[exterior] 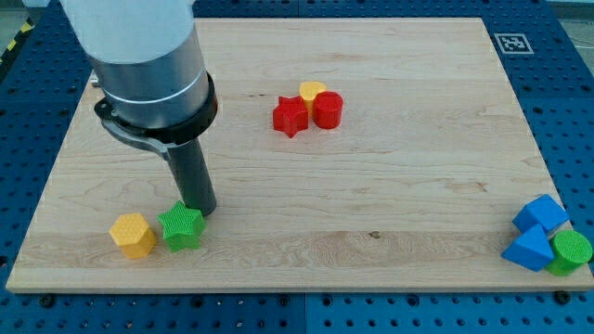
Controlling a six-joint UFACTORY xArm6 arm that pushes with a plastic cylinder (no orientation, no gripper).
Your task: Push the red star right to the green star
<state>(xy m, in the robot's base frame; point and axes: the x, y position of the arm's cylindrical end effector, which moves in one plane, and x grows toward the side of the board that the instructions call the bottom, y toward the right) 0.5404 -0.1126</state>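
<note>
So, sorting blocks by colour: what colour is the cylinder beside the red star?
Red, seen in the camera view.

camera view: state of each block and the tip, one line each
my tip: down on the board, at the green star's upper right
green star: beside yellow hexagon block
red star: touching red cylinder and yellow heart
two blue blocks: clustered with green cylinder

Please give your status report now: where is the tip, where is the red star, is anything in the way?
My tip at green star's upper right edge, contact unclear. Red star at the view's top centre, touching red cylinder and yellow block. Path between the stars open.
</note>
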